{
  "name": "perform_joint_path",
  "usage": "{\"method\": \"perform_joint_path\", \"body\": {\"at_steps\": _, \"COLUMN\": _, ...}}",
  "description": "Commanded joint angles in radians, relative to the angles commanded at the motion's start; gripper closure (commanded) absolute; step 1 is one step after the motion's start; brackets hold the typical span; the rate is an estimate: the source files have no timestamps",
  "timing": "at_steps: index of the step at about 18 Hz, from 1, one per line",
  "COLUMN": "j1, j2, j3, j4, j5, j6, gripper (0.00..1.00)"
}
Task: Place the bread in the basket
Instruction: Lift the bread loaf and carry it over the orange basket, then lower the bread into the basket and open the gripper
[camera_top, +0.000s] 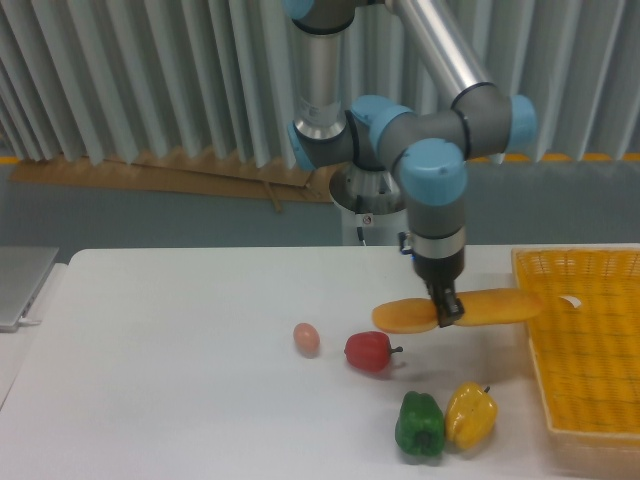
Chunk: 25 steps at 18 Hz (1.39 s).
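Note:
The bread (490, 307) is a long orange-tan loaf held level in the air above the table. My gripper (447, 310) is shut on it near its middle, pointing straight down. The loaf's right end reaches just over the left rim of the yellow mesh basket (600, 380), which sits at the table's right edge. The loaf's left end hangs over bare table.
A red pepper (370, 351) and a small pinkish egg (306, 338) lie on the table left of the gripper. A green pepper (420, 425) and a yellow pepper (470, 414) stand near the front edge. A small white object (571, 301) lies inside the basket.

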<state>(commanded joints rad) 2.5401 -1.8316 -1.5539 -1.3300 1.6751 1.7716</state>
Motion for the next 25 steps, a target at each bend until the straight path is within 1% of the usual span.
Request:
{"method": "perform_joint_path", "body": {"at_steps": 4, "j1": 0.063, "j2": 0.012, "j3": 0.0, "j4": -0.008, "j5": -0.002, "j6": 0.132, "gripper": 0.63}}
{"method": "perform_joint_path", "body": {"at_steps": 7, "j1": 0.127, "j2": 0.011, "j3": 0.002, "j4": -0.008, "j5": -0.003, "j6": 0.228, "gripper": 0.62}}
{"method": "perform_joint_path", "body": {"at_steps": 11, "j1": 0.193, "j2": 0.009, "j3": 0.006, "j4": -0.006, "j5": -0.014, "j6": 0.37, "gripper": 0.62}}
{"method": "perform_joint_path", "body": {"at_steps": 15, "j1": 0.245, "j2": 0.002, "j3": 0.006, "j4": -0.005, "j5": -0.034, "j6": 0.449, "gripper": 0.62}}
{"method": "perform_joint_path", "body": {"at_steps": 20, "j1": 0.339, "j2": -0.02, "j3": 0.009, "j4": 0.009, "j5": -0.038, "j6": 0.592, "gripper": 0.6}}
{"method": "perform_joint_path", "body": {"at_steps": 22, "j1": 0.364, "j2": -0.026, "j3": 0.009, "j4": 0.032, "j5": -0.037, "j6": 0.627, "gripper": 0.61}}
{"method": "perform_joint_path", "body": {"at_steps": 23, "j1": 0.377, "j2": -0.031, "j3": 0.009, "j4": 0.041, "j5": -0.037, "j6": 0.646, "gripper": 0.64}}
{"method": "perform_joint_path", "body": {"at_steps": 25, "j1": 0.414, "j2": -0.035, "j3": 0.012, "j4": 0.044, "j5": -0.035, "j6": 0.699, "gripper": 0.63}}
